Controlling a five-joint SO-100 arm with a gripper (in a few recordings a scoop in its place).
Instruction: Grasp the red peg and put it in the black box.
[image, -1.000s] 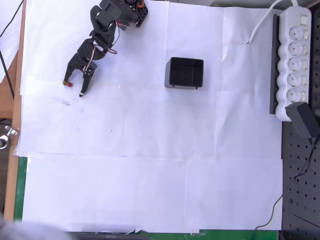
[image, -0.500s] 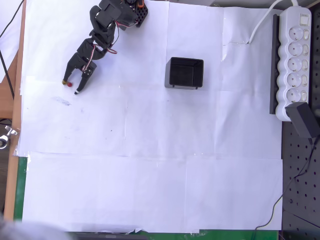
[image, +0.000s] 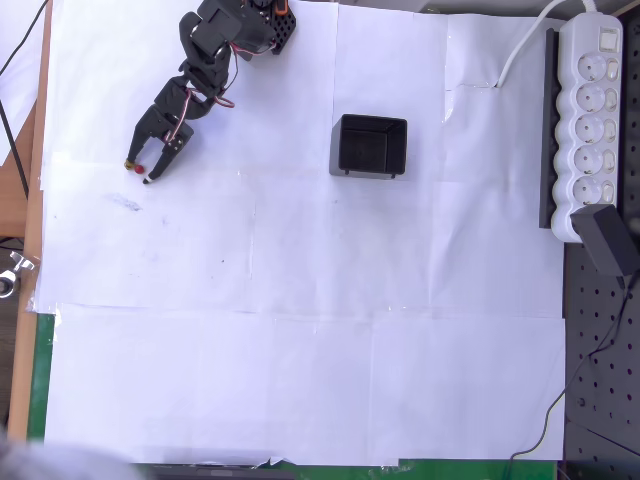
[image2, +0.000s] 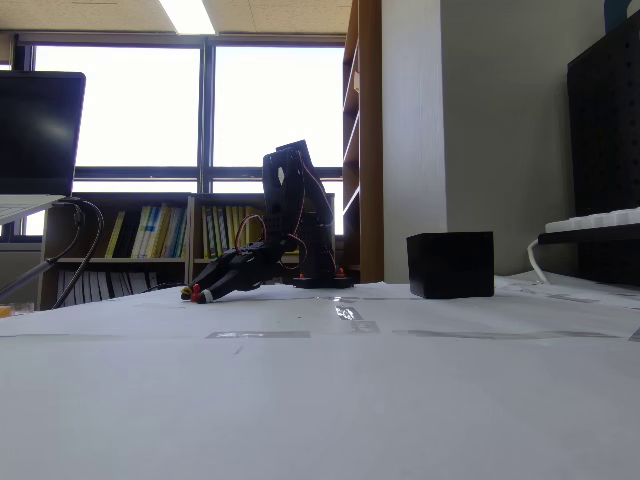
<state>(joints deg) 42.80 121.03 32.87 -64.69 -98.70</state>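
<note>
Overhead view shows red peg (image: 137, 170) on the surface between the gripper (image: 138, 171) jaws, narrowly spread around it, well left of black box (image: 369, 146). Fixed view: gripper (image2: 192, 294) tips down at surface, box (image2: 450, 265) well right.

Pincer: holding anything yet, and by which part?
Cannot tell. The pincer has its fingers on either side of the red peg on the paper; contact is too small to see.

Bare paper (image: 250, 130) between end effector (image: 139, 171) and black box (image: 371, 146)

matt white paper sheets (image: 300, 300) (creased), black plastic box (image: 370, 146)
</note>
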